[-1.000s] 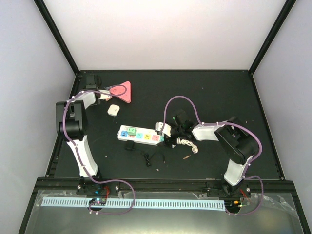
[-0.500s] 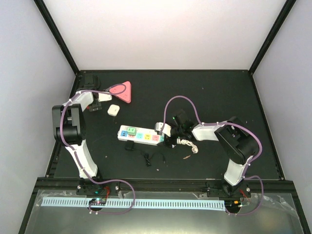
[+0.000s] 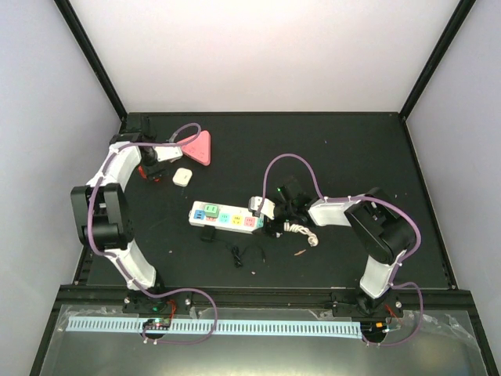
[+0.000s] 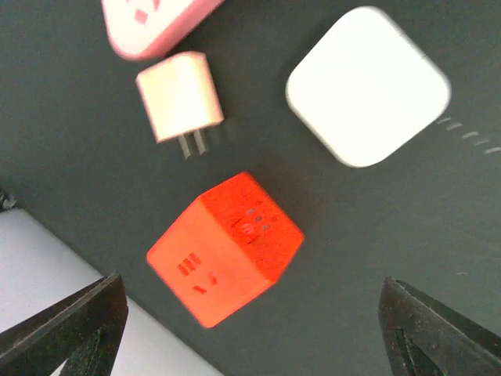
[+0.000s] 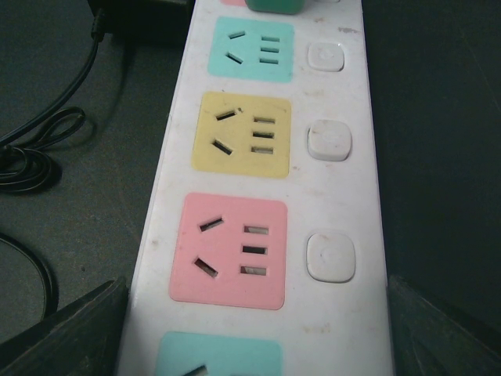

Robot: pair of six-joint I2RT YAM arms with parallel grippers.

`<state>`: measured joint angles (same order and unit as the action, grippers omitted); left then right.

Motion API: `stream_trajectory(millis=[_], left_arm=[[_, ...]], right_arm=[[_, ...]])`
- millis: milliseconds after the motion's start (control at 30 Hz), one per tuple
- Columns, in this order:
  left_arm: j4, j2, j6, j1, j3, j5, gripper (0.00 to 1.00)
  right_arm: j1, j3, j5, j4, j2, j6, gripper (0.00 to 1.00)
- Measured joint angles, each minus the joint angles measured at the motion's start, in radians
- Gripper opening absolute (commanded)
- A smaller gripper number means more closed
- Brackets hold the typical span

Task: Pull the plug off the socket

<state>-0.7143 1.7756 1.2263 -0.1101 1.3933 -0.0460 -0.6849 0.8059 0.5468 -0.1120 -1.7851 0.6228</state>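
While the left gripper hangs with jaws spread wide over a red cube adapter at far left, well apart from the white power strip, the right gripper sits over the strip's right end, jaws parted either side; the green plug stands near the strip's left end.

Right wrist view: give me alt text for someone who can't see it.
A white power strip runs up the frame, showing pink, yellow and teal outlet faces, each with a white switch beside it. The dark fingertips of the right tool flank it at the bottom corners; a black cable lies left.
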Motion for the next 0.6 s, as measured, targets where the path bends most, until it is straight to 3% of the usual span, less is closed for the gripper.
stream_trajectory(millis=[233,467,600], left_arm=[[-0.177,-0.105,0.025,0.0,0.001,0.274,0.86],[-0.325,-0.194,0.15,0.015,-0.027,0.537,0.82],[-0.36,-0.206,0.195,0.054,-0.07,0.6,0.8]], right_arm=[[0.0,0.0,0.0,0.0,0.0,0.0,0.25],[0.0,0.0,0.0,0.0,0.0,0.0,0.31],[0.0,0.0,0.0,0.0,0.0,0.0,0.36]])
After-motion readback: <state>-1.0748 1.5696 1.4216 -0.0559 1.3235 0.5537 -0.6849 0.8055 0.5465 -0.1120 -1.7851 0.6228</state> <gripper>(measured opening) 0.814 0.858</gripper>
